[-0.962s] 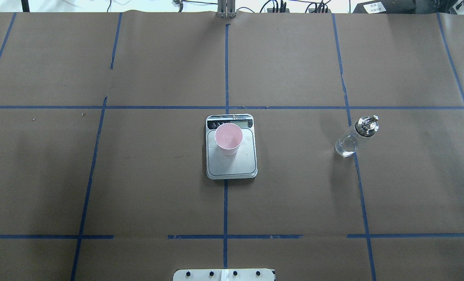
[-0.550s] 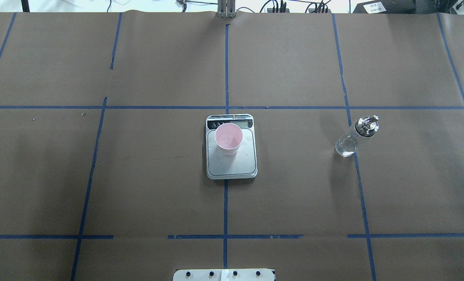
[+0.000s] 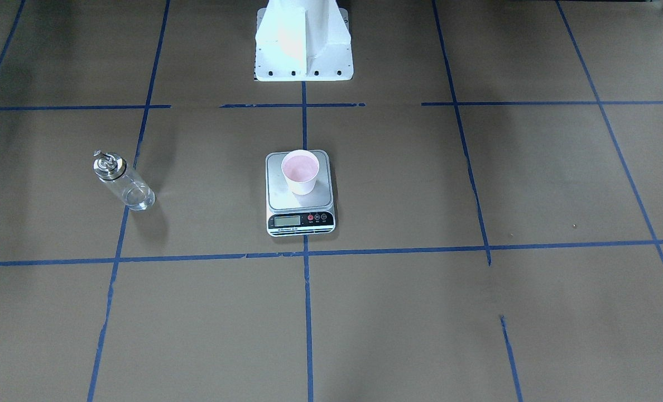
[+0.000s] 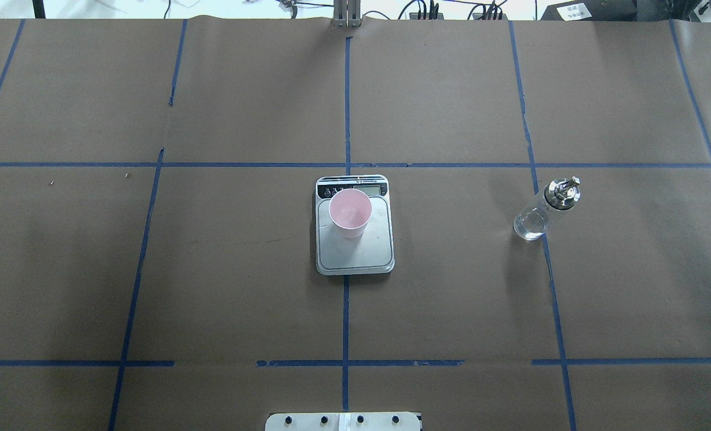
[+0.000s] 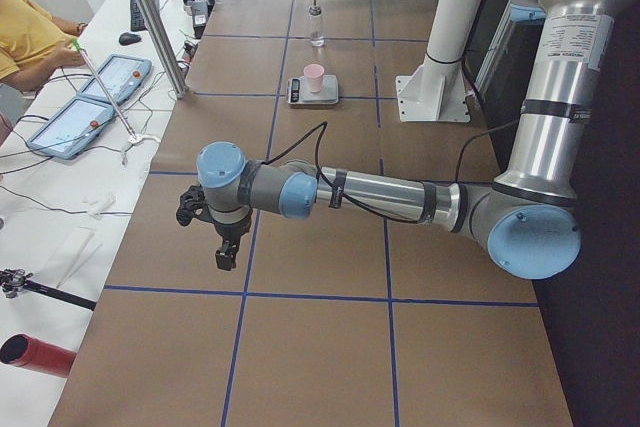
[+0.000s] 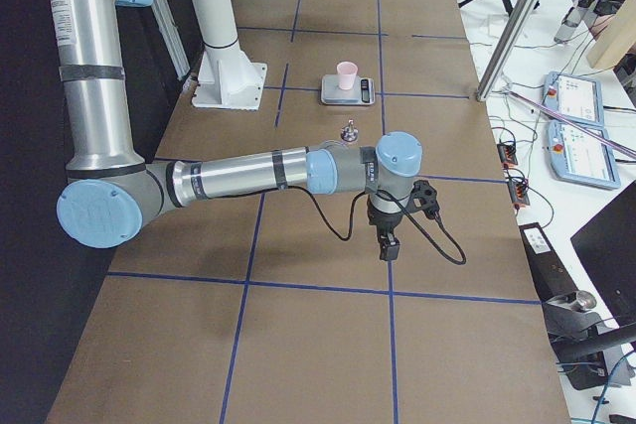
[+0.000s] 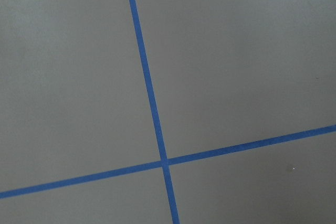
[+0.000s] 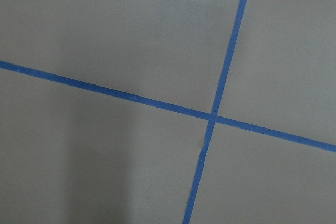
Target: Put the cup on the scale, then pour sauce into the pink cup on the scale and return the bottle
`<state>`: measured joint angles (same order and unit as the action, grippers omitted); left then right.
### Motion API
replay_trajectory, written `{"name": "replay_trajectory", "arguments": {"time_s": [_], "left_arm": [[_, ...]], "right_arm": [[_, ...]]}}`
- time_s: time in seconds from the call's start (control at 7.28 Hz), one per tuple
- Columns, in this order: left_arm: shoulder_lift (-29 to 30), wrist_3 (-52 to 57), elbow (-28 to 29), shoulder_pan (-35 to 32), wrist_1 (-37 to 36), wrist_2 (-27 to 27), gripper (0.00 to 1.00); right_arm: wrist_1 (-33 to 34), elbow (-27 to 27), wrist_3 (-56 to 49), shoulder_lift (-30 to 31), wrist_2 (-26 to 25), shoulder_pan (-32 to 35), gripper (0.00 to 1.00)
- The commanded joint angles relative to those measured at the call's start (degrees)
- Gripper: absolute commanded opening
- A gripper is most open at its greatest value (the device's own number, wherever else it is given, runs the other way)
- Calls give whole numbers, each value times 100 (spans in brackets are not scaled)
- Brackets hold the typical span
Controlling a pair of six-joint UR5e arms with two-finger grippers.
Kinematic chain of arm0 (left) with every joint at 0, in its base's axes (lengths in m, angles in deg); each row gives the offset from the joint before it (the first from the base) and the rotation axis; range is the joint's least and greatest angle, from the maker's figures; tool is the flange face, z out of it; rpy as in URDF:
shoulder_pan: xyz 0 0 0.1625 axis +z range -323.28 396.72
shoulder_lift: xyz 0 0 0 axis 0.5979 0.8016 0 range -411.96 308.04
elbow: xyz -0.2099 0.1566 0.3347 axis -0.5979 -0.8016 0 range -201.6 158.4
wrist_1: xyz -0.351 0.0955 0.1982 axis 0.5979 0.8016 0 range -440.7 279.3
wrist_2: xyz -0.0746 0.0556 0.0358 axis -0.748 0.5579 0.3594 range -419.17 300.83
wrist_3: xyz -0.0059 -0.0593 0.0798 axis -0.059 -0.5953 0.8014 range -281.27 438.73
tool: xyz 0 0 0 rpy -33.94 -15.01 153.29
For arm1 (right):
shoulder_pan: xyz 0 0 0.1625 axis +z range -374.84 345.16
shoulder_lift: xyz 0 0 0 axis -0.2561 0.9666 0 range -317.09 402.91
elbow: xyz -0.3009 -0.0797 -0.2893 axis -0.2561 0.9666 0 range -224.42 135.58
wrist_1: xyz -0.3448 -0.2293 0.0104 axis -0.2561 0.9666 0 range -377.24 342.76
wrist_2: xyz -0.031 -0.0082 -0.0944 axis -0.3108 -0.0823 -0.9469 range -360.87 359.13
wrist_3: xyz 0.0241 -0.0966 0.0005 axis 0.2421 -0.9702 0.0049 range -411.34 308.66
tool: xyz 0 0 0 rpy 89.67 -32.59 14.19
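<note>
The pale pink cup (image 4: 350, 211) stands upright on the scale (image 4: 361, 254), at the table's middle; both also show in the front view, cup (image 3: 300, 170) on scale (image 3: 273, 192). The clear bottle (image 4: 541, 209) with its silver spout (image 3: 122, 181) stands upright on the table to the robot's right, apart from the scale. My left gripper (image 5: 228, 255) hangs over bare table far to the left; my right gripper (image 6: 388, 248) hangs far to the right. Both show only in side views, so I cannot tell if they are open or shut.
Brown paper with a blue tape grid (image 4: 346, 164) covers the table. The robot's white base (image 3: 302, 44) stands at the near edge. Both wrist views show only paper and tape crossings (image 7: 164, 161). A metal pole (image 5: 150, 17) and a seated person (image 5: 25, 32) are beyond the table's far side.
</note>
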<state>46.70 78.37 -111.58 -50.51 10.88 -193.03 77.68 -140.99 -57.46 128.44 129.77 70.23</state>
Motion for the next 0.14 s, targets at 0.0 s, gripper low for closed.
{"name": "replay_trajectory", "arguments": {"time_s": [0.0], "left_arm": [[-40,-17,-108,-13,-387,9,100]], "right_arm": [[0,-12,5,16,-21,-25,100]]}}
